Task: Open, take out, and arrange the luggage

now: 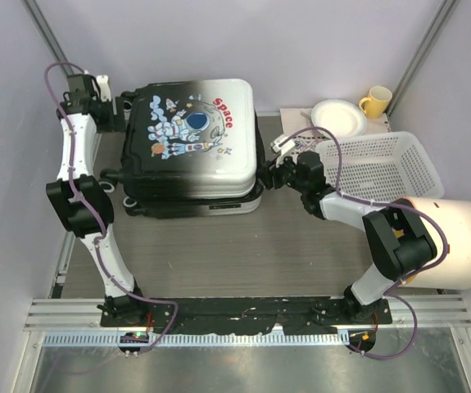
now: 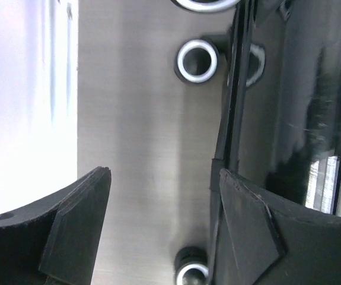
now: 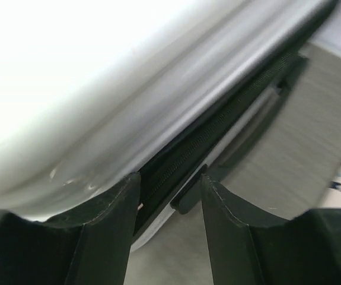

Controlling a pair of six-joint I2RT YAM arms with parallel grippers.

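Note:
The luggage (image 1: 190, 147) lies flat and closed at the back middle of the table, astronaut and red "Space" print facing up. My left gripper (image 1: 124, 106) is open at its back left corner. In the left wrist view the gripper (image 2: 164, 178) has bare table between its fingers, the black shell (image 2: 300, 119) sits by the right finger, and a wheel (image 2: 197, 61) shows ahead. My right gripper (image 1: 266, 176) is open at the luggage's right edge. In the right wrist view the gripper (image 3: 170, 181) straddles the dark zip seam (image 3: 217, 130) under the white shell (image 3: 99, 71).
A white slatted basket (image 1: 382, 168) stands right of the luggage, behind my right arm. A white plate (image 1: 339, 116) and a yellow cup (image 1: 375, 101) sit at the back right. A large white cylinder (image 1: 456, 241) lies at the right edge. Walls close in on three sides.

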